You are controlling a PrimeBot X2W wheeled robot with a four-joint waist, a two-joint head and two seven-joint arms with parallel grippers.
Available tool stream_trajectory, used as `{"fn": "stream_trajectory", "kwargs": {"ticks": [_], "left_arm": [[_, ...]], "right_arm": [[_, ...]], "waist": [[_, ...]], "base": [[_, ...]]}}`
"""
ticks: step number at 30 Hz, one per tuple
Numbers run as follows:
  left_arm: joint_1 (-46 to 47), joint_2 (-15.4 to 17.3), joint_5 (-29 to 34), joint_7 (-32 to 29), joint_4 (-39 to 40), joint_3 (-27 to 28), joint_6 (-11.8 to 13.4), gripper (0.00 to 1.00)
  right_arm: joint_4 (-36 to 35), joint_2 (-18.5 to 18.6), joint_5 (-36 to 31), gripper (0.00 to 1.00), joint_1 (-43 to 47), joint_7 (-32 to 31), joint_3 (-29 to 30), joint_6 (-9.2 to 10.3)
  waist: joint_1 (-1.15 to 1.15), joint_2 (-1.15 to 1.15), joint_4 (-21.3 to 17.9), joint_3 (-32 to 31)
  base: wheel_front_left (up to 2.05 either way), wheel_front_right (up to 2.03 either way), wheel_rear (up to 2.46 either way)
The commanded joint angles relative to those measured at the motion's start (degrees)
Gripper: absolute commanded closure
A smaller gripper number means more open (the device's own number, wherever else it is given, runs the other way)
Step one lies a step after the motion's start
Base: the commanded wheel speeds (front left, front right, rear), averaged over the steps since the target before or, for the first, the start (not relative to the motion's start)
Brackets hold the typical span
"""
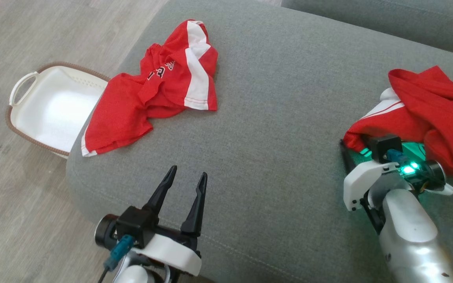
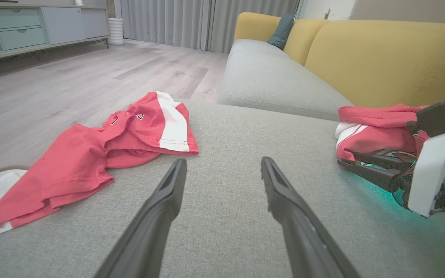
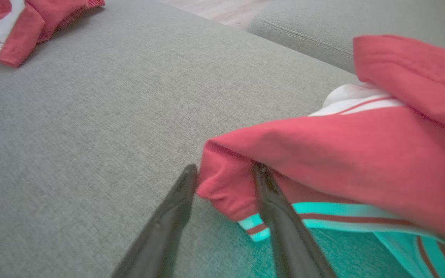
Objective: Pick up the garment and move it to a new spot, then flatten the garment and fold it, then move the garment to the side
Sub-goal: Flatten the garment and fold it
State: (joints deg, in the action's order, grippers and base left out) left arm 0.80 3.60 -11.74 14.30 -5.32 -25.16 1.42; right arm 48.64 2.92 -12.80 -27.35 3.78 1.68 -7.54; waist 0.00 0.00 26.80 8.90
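Item: red garment (image 3: 323, 154), on the grey seat cushion (image 1: 281, 118), well apart from the laundry basket (image 1: 22, 84).
My right gripper (image 3: 224, 170) straddles its corner fold; whether it is pinched I cannot tell.
My left gripper (image 1: 188, 171): wide open, empty.
Risk: a thin bite slips off, or several layers bunch together.
Room: wood floor (image 1: 14, 39) under the basket, second red jersey (image 1: 163, 90) just beside it.
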Motion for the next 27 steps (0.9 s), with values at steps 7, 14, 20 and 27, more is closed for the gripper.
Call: {"fn": "stream_trajectory", "kwargs": {"ticks": [7,14,20,27], "left_arm": [[2.2,-0.5,-1.6,0.7,1.0,2.3,-0.5,0.00],[0.0,-0.6,-1.2,0.7,-0.1,2.0,-0.6,0.00],[-2.8,-0.5,-0.9,0.7,-0.1,2.7,0.0,0.00],[-5.4,0.2,-0.7,0.7,1.0,3.6,0.7,0.00]], "right_arm": [[1.2,0.0,9.3,1.00,-4.3,4.5,-9.9,0.05],[-5.4,0.0,28.5,1.00,-10.6,5.9,-28.2,0.05],[-11.5,0.0,47.8,1.00,-20.9,8.3,-32.8,0.05],[-3.4,0.0,49.0,1.00,-28.4,10.6,-27.2,0.05]], "waist": [[0.00,0.00,-0.1,-3.3],[0.00,0.00,-1.0,-8.6],[0.00,0.00,-2.7,-12.7],[0.00,0.00,-6.0,-14.6]], "base": [[0.00,0.00,0.00],[0.00,0.00,0.00],[0.00,0.00,0.00],[0.00,0.00,0.00]]}}
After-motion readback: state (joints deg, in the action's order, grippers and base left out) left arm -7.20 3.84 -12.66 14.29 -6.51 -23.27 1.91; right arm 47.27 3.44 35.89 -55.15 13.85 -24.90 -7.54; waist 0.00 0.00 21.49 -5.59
